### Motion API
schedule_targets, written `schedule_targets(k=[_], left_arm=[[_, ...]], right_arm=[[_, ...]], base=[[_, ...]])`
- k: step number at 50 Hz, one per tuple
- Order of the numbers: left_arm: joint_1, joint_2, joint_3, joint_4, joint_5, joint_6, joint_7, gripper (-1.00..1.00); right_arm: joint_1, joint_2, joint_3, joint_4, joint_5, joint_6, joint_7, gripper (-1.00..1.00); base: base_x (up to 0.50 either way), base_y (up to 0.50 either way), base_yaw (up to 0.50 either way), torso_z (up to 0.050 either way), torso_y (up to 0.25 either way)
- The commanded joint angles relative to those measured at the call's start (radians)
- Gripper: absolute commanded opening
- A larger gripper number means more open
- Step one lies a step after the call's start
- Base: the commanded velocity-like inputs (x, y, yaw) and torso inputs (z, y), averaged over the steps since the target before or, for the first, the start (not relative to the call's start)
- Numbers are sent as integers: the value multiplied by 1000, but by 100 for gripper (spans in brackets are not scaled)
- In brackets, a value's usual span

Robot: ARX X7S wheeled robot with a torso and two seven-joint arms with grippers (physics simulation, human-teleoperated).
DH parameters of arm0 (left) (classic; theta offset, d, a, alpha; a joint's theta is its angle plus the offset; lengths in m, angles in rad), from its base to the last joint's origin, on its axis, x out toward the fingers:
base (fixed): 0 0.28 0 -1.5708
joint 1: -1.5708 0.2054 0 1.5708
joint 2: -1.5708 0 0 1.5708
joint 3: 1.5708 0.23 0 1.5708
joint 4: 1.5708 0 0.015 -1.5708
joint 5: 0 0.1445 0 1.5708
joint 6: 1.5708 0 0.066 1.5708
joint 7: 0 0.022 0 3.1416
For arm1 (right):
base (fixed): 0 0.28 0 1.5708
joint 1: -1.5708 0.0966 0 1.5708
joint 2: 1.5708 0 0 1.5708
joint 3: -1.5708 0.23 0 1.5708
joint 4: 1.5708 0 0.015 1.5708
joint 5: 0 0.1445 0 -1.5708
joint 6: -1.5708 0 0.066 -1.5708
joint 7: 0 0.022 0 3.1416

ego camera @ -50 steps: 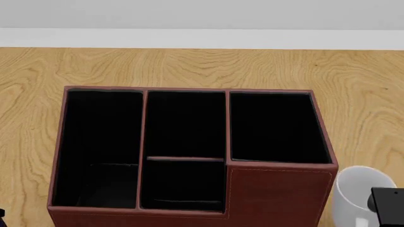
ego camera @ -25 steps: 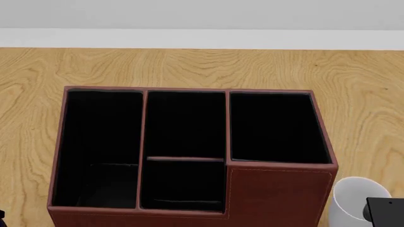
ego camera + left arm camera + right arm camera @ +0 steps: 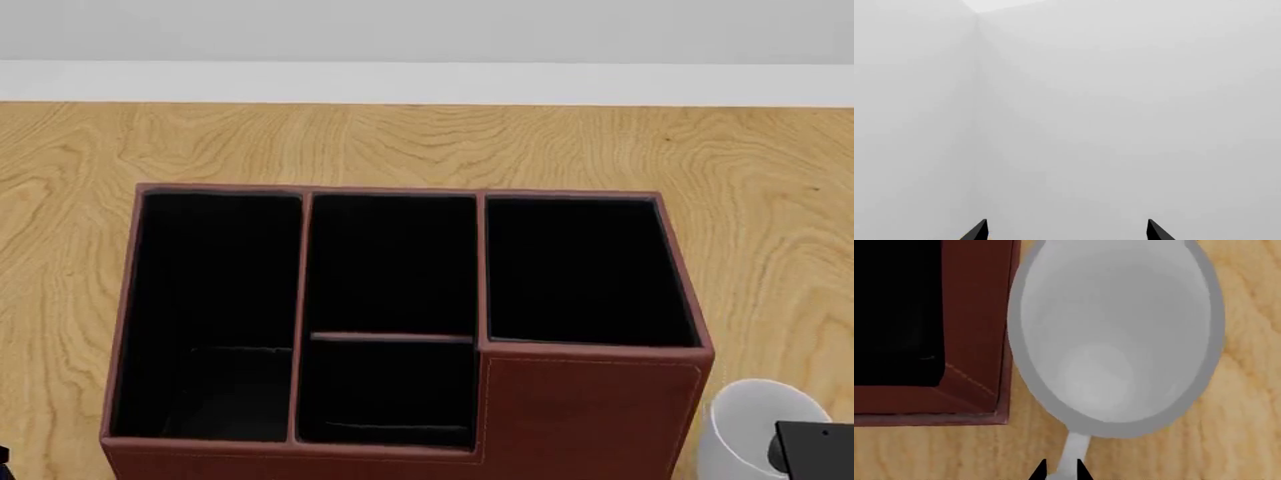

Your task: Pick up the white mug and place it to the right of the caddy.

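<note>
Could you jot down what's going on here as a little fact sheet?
Surface: wooden table
Caddy: red-brown box, black compartments, all empty
White mug: upright, empty, close beside the caddy's right side
Right hand: fingertips closed on the mug's handle
Left hand: open, facing a blank wall

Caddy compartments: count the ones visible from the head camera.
4 in the caddy: a long one at its left, a middle rear one, a smaller middle front one, and the taller right section's. None appears hidden.
</note>
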Motion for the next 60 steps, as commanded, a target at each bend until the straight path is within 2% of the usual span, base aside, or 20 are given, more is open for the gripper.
schedule_targets(k=[1,2,3,17,26,43,60], left_arm=[[1,-4,3,-2,-2,6,-3,100],[0,-5,4,-2,-2,6,-4,100],[-1,-5,5,-2,-2,5,-4,100],[-11,-10,17,4,-4,-4,-11,100],[-25,-12,28,10,-8,-16,-17,100],[-35,-21,39,26,-16,-22,-27,100],[-30,-43,47,45,-28,-15,-48,100]], right_arm=[[-22,-33,31,15,-82,-1,-9,-100],[-23,-32,32,13,-81,-2,-9,-100],[-23,-32,32,11,-81,-1,-9,100],[-32,-20,36,-9,-76,-2,2,100],[-68,29,64,-101,-35,-5,49,100],[-254,229,178,-427,116,-112,198,100],[-440,400,257,-623,198,-292,271,100]], base=[[0,0,8,0,0],[0,0,7,0,0],[15,0,7,0,0],[0,0,0,0,0],[0,0,0,0,0],[0,0,0,0,0],[0,0,0,0,0]])
